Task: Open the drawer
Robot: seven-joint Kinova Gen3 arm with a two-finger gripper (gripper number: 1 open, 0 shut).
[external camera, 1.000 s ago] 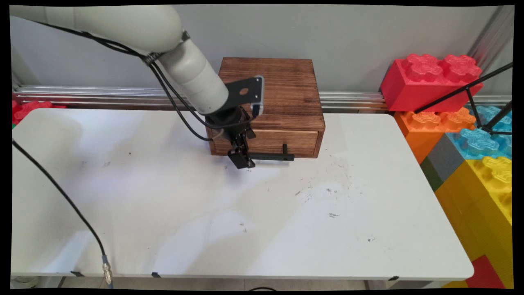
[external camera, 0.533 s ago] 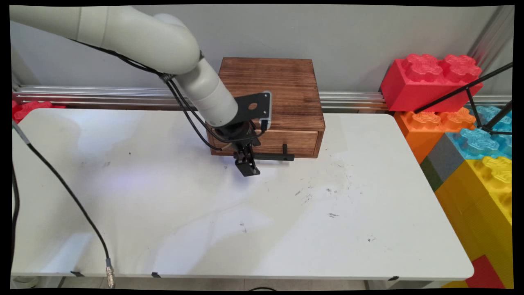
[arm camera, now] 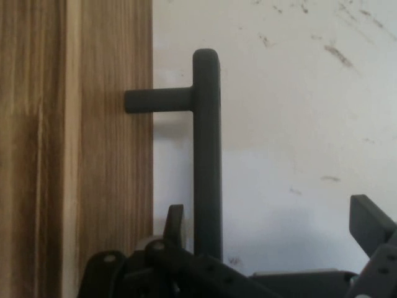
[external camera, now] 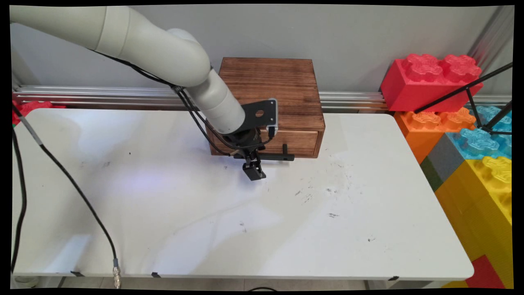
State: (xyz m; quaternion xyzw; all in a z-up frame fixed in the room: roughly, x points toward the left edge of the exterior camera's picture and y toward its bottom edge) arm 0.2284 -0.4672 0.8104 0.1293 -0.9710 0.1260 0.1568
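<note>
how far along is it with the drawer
Done: the gripper is down at the wooden box, open, its fingers on either side of the drawer's black handle. In hand: lining up on that bar. Left: nothing is clamped, and the drawer sits shut, flush with the box front.

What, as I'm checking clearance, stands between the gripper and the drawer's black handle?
Nothing visible. The open gripper straddles the handle bar, one finger between it and the drawer front, the other outside it.

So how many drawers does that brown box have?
1. The drawer sits low in the wooden box's front, partly hidden by the arm; its black handle faces the table.
</note>
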